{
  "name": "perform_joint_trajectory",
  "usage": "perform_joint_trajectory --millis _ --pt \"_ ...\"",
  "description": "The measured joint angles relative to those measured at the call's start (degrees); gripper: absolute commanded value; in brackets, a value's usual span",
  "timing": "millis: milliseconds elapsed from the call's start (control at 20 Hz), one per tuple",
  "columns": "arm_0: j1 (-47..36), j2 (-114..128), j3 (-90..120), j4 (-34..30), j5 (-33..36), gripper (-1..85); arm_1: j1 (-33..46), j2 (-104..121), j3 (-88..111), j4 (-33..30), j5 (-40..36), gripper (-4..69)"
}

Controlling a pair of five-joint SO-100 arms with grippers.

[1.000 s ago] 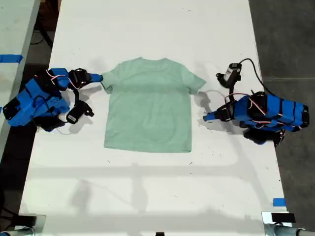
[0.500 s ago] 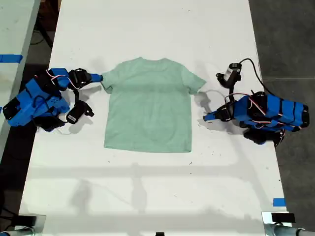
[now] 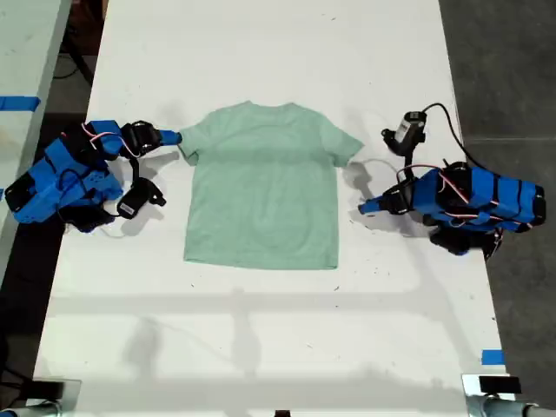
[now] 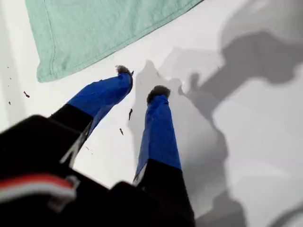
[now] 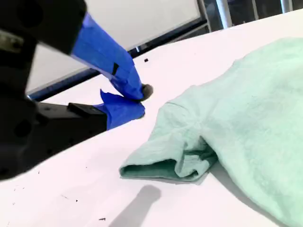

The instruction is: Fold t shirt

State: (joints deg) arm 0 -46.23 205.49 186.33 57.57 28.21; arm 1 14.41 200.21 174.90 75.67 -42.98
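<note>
T shirt (image 3: 261, 187) lies flat and spread on the white counter (image 3: 261, 52), center of the exterior view, neck toward the top of the frame, both sleeves out, hem square. No fold in it.

My first claw (image 4: 141, 81) is at the exterior view's right, just off the shirt's side edge below the sleeve, low over bare counter. Its blue fingers (image 4: 158, 132) are spread a little with nothing between them, and a corner of the shirt is near the tips but not touching.

My second claw (image 5: 137, 99) is at the exterior view's left, tip right beside the sleeve (image 5: 175, 156) on that side. The sleeve cloth is a bit rumpled at its open end. The blue tips look pressed together with no cloth in them, though the angle is poor. Touching the sleeve or just short of it, can't tell.
</note>
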Motion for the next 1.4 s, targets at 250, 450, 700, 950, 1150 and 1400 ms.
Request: perform_joint_trajectory --millis 250,450,700,950,1150,1400 --pt "0.0 0.0 0.0 0.0 0.0 0.4 0.0 0.0 0.0 0.0 0.0 10.6" --pt "0.0 0.0 0.0 0.0 0.0 0.4 0.0 0.0 0.0 0.0 0.0 10.6" --pt "0.0 0.0 0.0 0.0 0.0 0.4 0.0 0.0 0.0 0.0 0.0 10.2" --pt "0.0 0.0 0.0 0.0 0.0 0.4 3.78 0.0 0.0 0.0 0.18 5.2" --pt "0.0 0.0 0.0 0.0 0.0 0.4 15.56 -5.8 -2.81 -6.86 3.78 3.2" --pt "0.0 0.0 0.0 0.0 0.0 0.4 35.77 -67.06 -55.46 0.09 -9.23 32.2"
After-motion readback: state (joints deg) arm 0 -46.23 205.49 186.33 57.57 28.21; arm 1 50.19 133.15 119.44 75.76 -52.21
